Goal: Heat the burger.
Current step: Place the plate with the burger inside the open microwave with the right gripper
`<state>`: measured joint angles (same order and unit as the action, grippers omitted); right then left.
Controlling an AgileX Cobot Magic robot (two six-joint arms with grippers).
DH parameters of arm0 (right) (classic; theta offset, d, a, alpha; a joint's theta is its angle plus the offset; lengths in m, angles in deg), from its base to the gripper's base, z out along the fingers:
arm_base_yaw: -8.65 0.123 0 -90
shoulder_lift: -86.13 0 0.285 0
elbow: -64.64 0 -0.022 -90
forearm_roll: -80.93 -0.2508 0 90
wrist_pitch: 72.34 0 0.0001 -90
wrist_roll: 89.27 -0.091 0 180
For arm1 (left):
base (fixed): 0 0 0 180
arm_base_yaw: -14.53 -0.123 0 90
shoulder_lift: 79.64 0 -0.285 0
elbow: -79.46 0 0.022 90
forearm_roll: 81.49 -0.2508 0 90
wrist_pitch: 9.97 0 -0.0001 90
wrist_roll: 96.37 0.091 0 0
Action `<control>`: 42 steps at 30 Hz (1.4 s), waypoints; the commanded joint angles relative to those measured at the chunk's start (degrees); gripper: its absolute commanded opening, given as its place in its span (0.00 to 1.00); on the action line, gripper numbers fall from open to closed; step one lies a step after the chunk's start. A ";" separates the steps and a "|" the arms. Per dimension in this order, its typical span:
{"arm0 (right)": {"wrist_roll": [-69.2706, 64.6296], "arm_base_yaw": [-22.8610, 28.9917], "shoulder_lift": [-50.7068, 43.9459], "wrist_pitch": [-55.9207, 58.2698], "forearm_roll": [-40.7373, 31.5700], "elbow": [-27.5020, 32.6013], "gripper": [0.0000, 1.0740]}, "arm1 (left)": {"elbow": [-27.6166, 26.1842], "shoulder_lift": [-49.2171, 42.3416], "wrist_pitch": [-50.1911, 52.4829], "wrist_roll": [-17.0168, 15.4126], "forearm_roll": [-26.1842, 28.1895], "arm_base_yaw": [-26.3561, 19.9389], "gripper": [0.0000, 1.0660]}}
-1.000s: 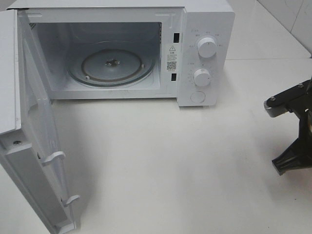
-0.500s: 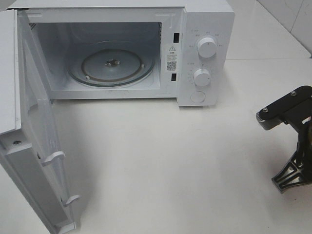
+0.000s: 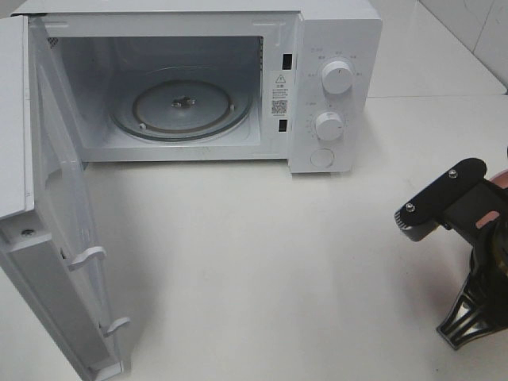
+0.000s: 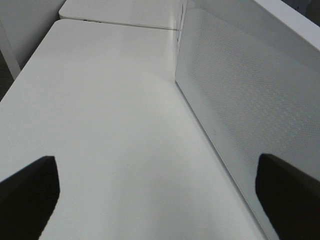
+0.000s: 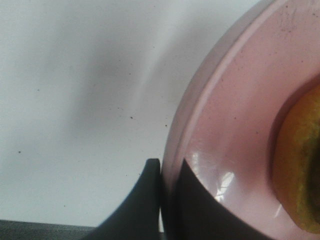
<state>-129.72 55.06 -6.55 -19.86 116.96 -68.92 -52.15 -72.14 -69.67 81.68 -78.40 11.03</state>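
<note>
At the right edge of the counter (image 3: 262, 262), we are watching the right arm (image 3: 464, 198) coming further into the high view than it was a second ago, moving away from the edge and toward the front, and a sliver of pink is now showing behind it that was not showing before. In the wrist view we are seeing why: the right hand (image 5: 169, 167) is pinching the rim of the pink plate (image 5: 235, 130), one finger on each side of it, and the burger (image 5: 300, 165) is sitting on that plate, only its golden edge showing. We are not able to tell whether the plate is being lifted or slid. We are reading this as the carry getting under way, with the burger beginning to travel toward the microwave (image 3: 333, 48) at the back of the counter. The microwave's door (image 3: 55, 262) is hanging wide open toward the left edge and the glass turntable (image 3: 182, 107) is lying bare, so the way in is looking ready. The left hand (image 4: 157, 165) is holding nothing, its fingers spread wide, hovering just beside the outer face of the door. The burger is not yet inside, so most of the task is still lying ahead.
</note>
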 commanded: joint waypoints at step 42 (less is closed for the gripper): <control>14.78 18.51 -3.38 -2.69 5.10 0.86 0.00 | 0.23 -1.32 0.46 -0.17 -0.11 0.29 0.94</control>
<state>-115.97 73.51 -9.42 -23.70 118.23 -68.17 -52.15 -72.14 -69.67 81.68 -78.40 11.03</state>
